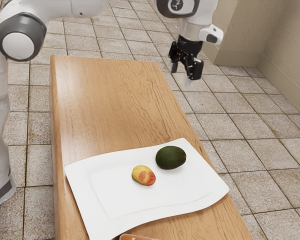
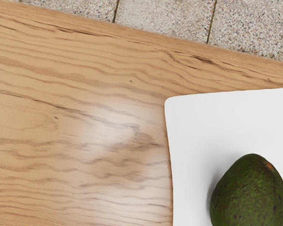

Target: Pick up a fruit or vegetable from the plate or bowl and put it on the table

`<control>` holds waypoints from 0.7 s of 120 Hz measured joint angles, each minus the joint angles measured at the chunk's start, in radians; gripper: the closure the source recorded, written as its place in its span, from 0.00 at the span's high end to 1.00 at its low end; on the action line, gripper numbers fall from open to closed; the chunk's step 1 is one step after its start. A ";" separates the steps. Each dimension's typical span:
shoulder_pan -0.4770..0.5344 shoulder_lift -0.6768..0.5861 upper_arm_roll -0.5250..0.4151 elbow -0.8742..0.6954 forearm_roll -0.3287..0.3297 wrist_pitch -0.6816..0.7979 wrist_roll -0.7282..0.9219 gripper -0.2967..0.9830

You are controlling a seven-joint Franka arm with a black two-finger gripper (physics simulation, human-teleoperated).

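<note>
On white plate, avocado, yellow-red fruit

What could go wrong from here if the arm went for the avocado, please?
The rounded avocado might roll or slip as the open gripper closes on it. The red-and-yellow fruit lies close by, so a finger could nudge it. The plate reaches the edge of the table, so a knock might push it further out.
</note>
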 joint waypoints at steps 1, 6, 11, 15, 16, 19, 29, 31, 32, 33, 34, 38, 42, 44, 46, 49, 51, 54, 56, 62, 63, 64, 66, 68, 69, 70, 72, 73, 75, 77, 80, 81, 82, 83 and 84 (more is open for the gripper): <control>0.001 0.000 0.000 0.000 0.002 0.001 0.000 0.77; 0.004 0.001 0.000 0.000 0.009 0.003 -0.001 0.77; 0.007 -0.001 -0.001 0.000 0.013 0.005 -0.003 0.77; 0.007 -0.003 -0.001 0.000 0.014 0.006 -0.003 0.77; 0.007 -0.003 -0.001 0.000 0.014 0.006 -0.004 0.77; 0.011 -0.001 -0.005 0.006 0.012 0.007 -0.004 0.77; 0.010 0.000 -0.016 0.026 0.010 -0.002 -0.006 0.77; 0.009 0.001 -0.017 0.027 0.012 -0.003 -0.006 0.77; 0.008 0.003 -0.018 0.028 0.013 -0.004 -0.006 0.77; 0.008 0.004 -0.019 0.028 0.014 -0.005 -0.006 0.77; 0.008 0.007 -0.020 0.028 0.016 -0.006 -0.006 0.77; 0.006 0.015 -0.025 0.030 0.024 -0.009 -0.003 0.77; 0.003 0.019 -0.029 0.030 0.031 -0.012 0.001 0.77; 0.001 0.019 -0.030 0.030 0.033 -0.014 0.003 0.77; -0.001 0.019 -0.032 0.030 0.034 -0.018 0.005 0.77; 0.000 0.018 -0.037 0.031 0.035 -0.025 0.007 0.77; 0.007 0.018 -0.051 0.030 0.035 -0.029 0.009 0.77; 0.014 0.019 -0.074 0.030 0.036 -0.035 0.011 0.77; 0.015 0.020 -0.089 0.029 0.036 -0.039 0.013 0.77; 0.014 0.019 -0.144 0.027 0.036 -0.049 0.023 0.77; 0.012 0.018 -0.152 0.027 0.036 -0.051 0.025 0.77; 0.010 0.018 -0.161 0.026 0.036 -0.052 0.027 0.77; 0.005 0.017 -0.177 0.026 0.036 -0.055 0.031 0.77; -0.001 0.016 -0.191 0.026 0.036 -0.059 0.035 0.77; -0.004 0.016 -0.197 0.026 0.036 -0.061 0.038 0.77; -0.007 0.016 -0.203 0.025 0.036 -0.063 0.040 0.77; -0.012 0.015 -0.212 0.025 0.036 -0.067 0.044 0.76; -0.015 0.015 -0.217 0.025 0.036 -0.069 0.046 0.76; -0.020 0.015 -0.223 0.023 0.035 -0.072 0.052 0.76; -0.023 0.015 -0.229 0.022 0.035 -0.076 0.057 0.76; -0.025 0.014 -0.234 0.019 0.034 -0.080 0.066 0.76; -0.025 0.014 -0.235 0.016 0.034 -0.081 0.069 0.76; -0.024 0.012 -0.237 0.012 0.033 -0.083 0.073 0.76; -0.024 0.010 -0.237 0.008 0.032 -0.084 0.076 0.76; -0.023 0.009 -0.238 0.003 0.031 -0.085 0.080 0.76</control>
